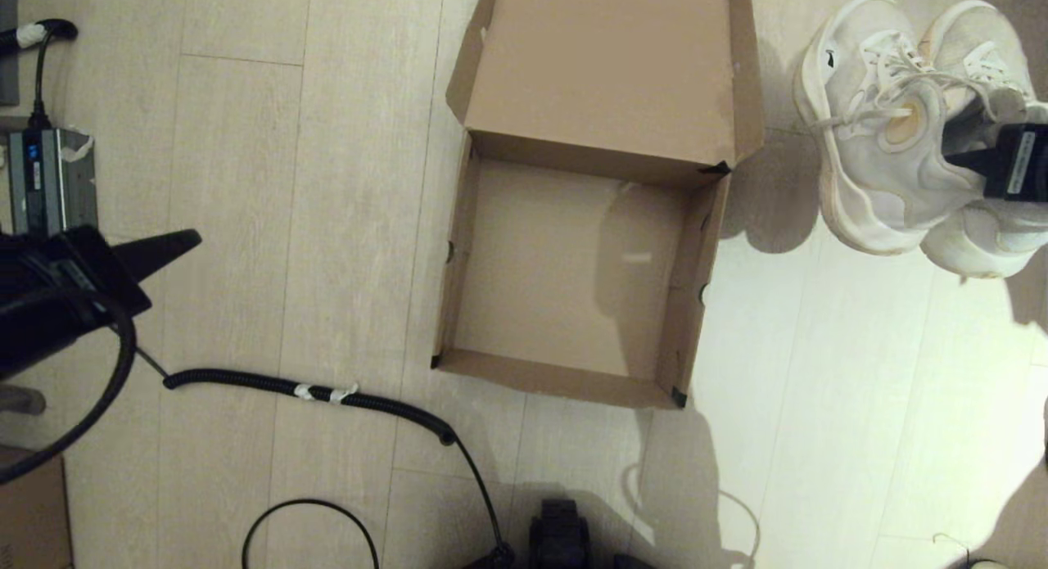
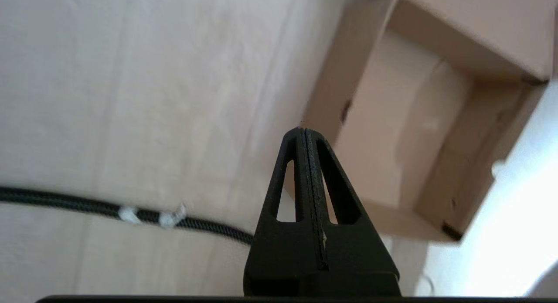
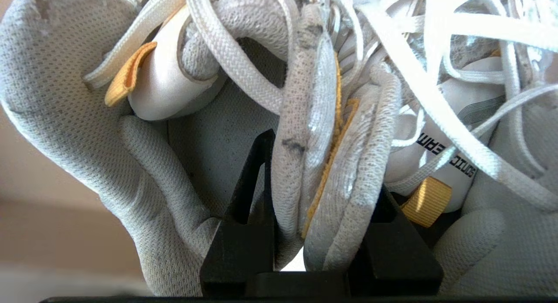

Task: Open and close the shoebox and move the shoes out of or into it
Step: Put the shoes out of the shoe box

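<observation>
The shoes (image 1: 892,135) are both pinched at once by the right gripper (image 1: 978,155), over on the right side of the head view. From the right wrist view you can see how: the black fingers (image 3: 248,194) are clamped on the two inner collar walls of the shoes (image 3: 322,154) pressed together, one finger inside each shoe opening. Yellow lining edge shows between the squeezed walls, there's a yellow pull tab on either side, and the white laces are a loose tangle above. In the head view the pair sits side by side, soles bright white, casting a shadow on the floor toward the box. They're lifted clear of the floor.

Next to them, just to the left, is the shoebox (image 1: 573,266), wide open. Lid flap is folded back away from the robot, inside facing up, black tape bits at the corners. Nothing in it, only bare cardboard.

The left gripper (image 1: 164,250) is well off to the left of the box, clenched with its fingers pressed flat together, holding nothing; the left wrist view shows that clearly (image 2: 307,163), with the shoebox (image 2: 418,133) beyond it.

A black coiled cable (image 1: 327,393) with white tape runs across the wood floor (image 1: 262,225) between that arm and the box. A grey power unit (image 1: 49,180) sits at the far left edge.
</observation>
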